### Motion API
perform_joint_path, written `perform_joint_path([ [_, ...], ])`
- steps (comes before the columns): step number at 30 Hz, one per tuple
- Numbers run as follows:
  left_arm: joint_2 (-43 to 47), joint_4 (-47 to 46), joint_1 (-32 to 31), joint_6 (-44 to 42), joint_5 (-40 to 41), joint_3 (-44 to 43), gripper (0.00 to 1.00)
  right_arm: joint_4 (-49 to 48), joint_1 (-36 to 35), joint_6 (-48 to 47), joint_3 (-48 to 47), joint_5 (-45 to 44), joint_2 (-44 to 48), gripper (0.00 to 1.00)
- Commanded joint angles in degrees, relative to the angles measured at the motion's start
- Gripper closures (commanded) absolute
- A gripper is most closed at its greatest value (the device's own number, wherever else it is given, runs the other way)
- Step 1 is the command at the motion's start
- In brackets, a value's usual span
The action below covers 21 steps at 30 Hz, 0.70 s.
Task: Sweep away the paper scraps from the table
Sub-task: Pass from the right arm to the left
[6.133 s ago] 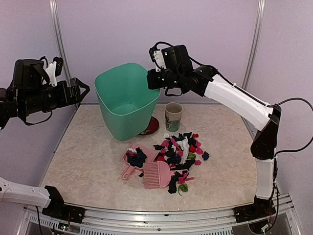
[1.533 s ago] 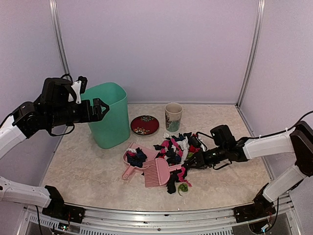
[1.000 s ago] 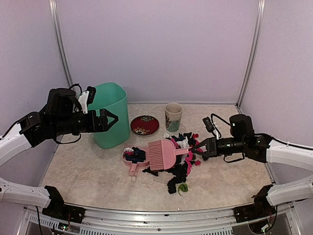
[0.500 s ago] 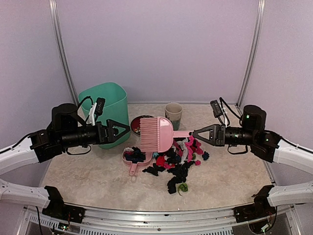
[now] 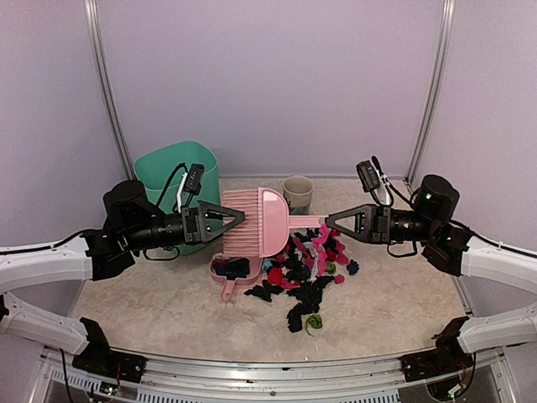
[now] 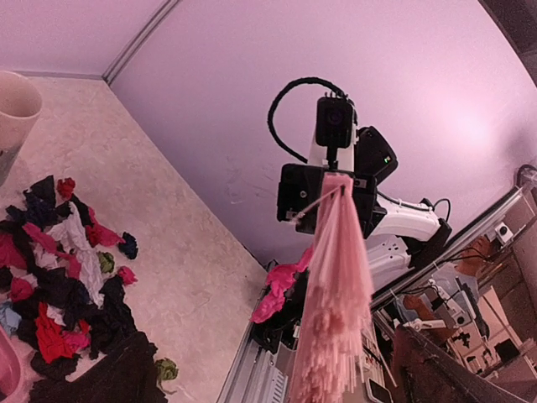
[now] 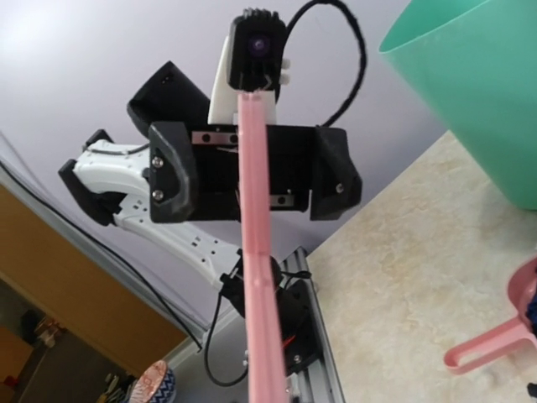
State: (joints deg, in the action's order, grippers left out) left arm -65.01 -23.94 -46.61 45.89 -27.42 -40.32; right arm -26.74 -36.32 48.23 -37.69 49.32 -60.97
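Observation:
The paper scraps (image 5: 306, 267), mostly black with red and pink bits, lie heaped on the beige table (image 5: 151, 294); they also show in the left wrist view (image 6: 59, 269). My right gripper (image 5: 331, 221) is shut on the handle of the pink brush (image 5: 260, 220) and holds it in the air above the pile. My left gripper (image 5: 242, 215) is open, with its fingers on either side of the bristle end. In the left wrist view the bristles (image 6: 336, 302) point at the camera. The right wrist view shows the brush (image 7: 256, 210) edge-on, reaching to the left gripper (image 7: 252, 172).
A pink dustpan (image 5: 228, 273) holding a few scraps lies on the table left of the pile; its handle (image 7: 495, 344) shows in the right wrist view. A green bin (image 5: 172, 168) stands at the back left. A cup (image 5: 296, 191) stands behind the brush.
My right gripper has picked the brush up off the table and carried it up and left. My left gripper has come in from the bin side to the bristle end.

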Motion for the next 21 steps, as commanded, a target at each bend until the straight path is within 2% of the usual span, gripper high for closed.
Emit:
perform_joint_path([
  [1, -3.1, -10.5, -1.1, 1.4, -7.3, -0.4, 0.08, -7.7, -0.5, 2.9, 0.7, 2.4, -1.5, 1.0],
  [4, -4.8, -10.4, -1.6, 0.8, -8.8, -1.2, 0.17, -7.7, -0.5, 2.5, 1.0, 2.2, -1.9, 1.0],
  [7, -5.8, -10.4, -1.6, 0.7, -9.6, -1.3, 0.3, -5.4, -0.4, 1.0, 1.0, 1.4, -2.1, 1.0],
  [17, -4.8, -9.6, -0.4, 0.2, -8.8, -1.0, 0.99, 0.4, -0.4, -2.4, 1.4, -1.2, -1.6, 1.0],
  [19, -4.6, -9.4, -0.2, 0.2, -8.5, -0.9, 1.0, 0.6, -0.4, -2.5, 1.4, -1.4, -1.6, 0.98],
  [21, -4.4, -9.4, -0.1, 0.4, -8.2, -0.8, 1.0, 0.8, -0.4, -3.0, 1.3, -1.5, -1.6, 0.86],
])
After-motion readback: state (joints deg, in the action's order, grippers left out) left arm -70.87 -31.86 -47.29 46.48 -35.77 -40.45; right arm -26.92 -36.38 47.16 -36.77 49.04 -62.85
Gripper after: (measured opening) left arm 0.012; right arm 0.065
